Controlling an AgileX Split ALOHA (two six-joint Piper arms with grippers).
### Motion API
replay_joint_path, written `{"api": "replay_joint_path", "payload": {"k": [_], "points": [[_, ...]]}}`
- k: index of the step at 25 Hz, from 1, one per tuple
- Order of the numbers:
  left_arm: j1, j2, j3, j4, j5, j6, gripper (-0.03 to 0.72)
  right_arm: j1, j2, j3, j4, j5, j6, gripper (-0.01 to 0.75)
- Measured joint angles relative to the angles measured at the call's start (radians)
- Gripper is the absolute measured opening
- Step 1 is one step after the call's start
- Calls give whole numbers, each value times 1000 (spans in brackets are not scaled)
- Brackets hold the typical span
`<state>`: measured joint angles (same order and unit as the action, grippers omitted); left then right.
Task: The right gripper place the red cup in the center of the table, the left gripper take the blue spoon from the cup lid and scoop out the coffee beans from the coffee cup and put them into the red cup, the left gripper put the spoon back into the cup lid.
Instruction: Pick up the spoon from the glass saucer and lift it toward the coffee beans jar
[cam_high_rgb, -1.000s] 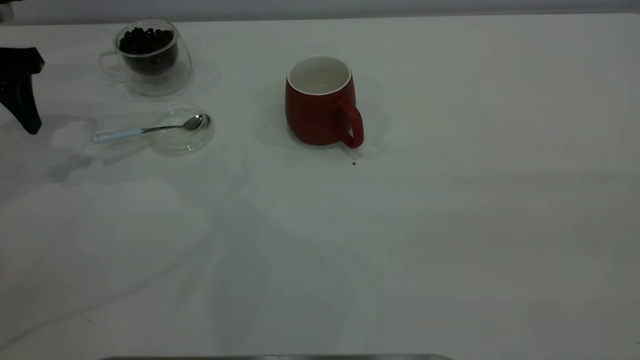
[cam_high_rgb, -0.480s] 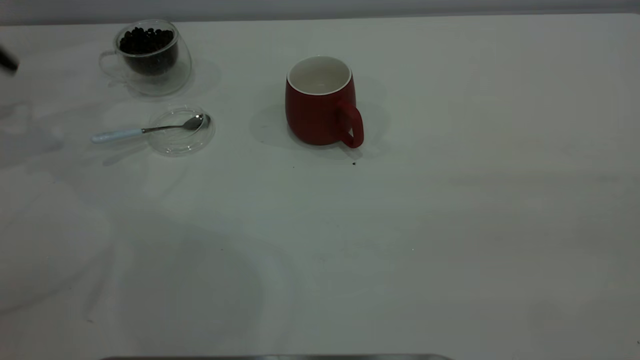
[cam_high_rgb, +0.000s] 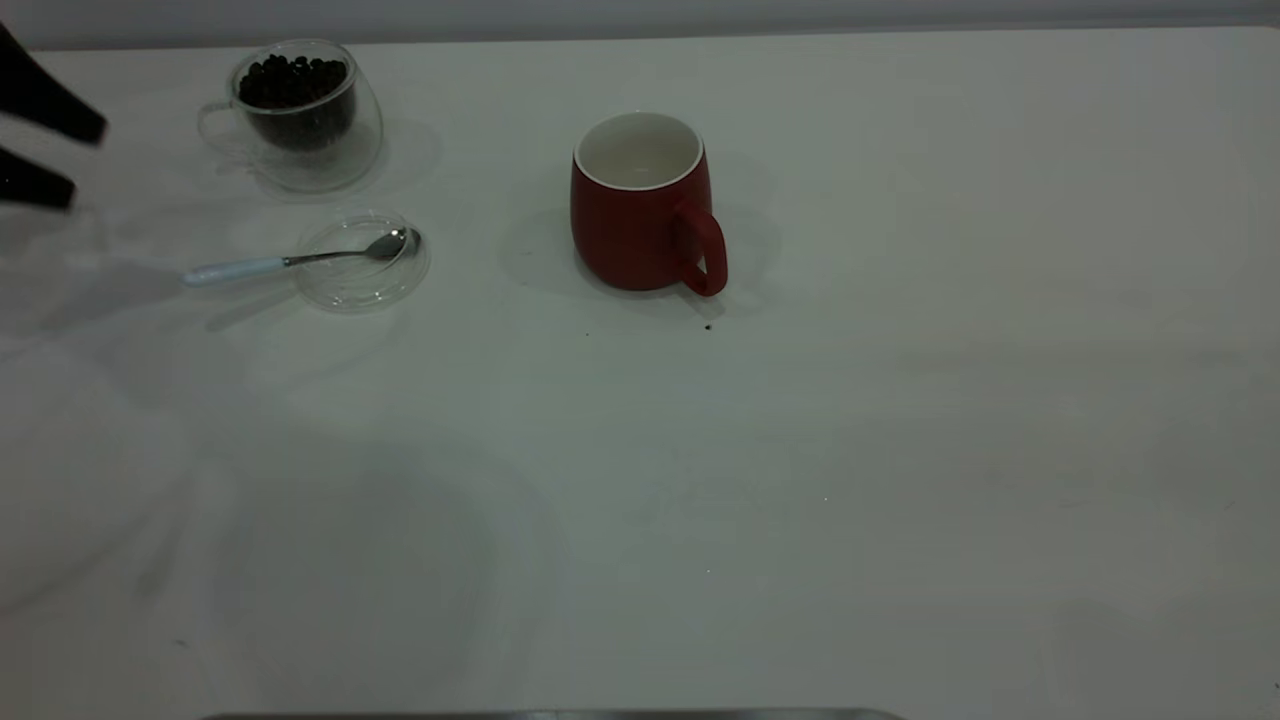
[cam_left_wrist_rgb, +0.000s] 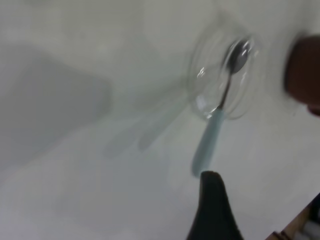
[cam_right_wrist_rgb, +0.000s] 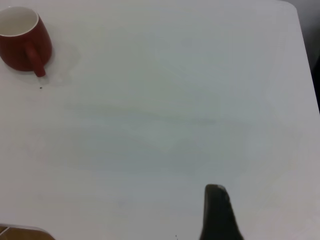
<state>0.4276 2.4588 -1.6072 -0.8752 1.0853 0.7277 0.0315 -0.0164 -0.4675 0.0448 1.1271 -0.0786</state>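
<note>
the red cup (cam_high_rgb: 640, 205) is standing upright near the middle of the white table (cam_high_rgb: 900, 450), toward the far side, its loop handle turning toward the near right and its white inside showing empty, with no beans in it. it is sitting free of either arm, so the placing step looks done and the cup seems to be waiting there as the target for scooping. well to its left, the clear cup lid (cam_high_rgb: 362, 262) is lying flat and serving as a rest for the blue spoon (cam_high_rgb: 290, 260), whose metal bowl is sitting inside the lid while its pale handle is sticking out over the rim to the left, which leaves it easy to grasp. farther back, just beyond the lid, the glass coffee cup (cam_high_rgb: 300, 112) is holding a dark heap of coffee beans (cam_high_rgb: 293, 85), filling it close to the brim. the left gripper (cam_high_rgb: 45, 158) is hanging at the far left edge, above the table, its two black fingers spread apart and clamped on nothing, pointing toward the spoon handle but well apart from it. the right gripper (cam_right_wrist_rgb: 218, 215) is showing only one dark finger tip in its own wrist view, hovering far from the cup; i cannot tell how its fingers are set.
</note>
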Motion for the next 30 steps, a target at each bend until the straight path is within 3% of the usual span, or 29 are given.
{"api": "replay_joint_path", "payload": {"k": [18,30], "points": [[-121,121,5,-22,-125,29,587,0,0,0,0,0,0,521],[-154,132,5,-44,-127,29,586,0,0,0,0,0,0,521]]}}
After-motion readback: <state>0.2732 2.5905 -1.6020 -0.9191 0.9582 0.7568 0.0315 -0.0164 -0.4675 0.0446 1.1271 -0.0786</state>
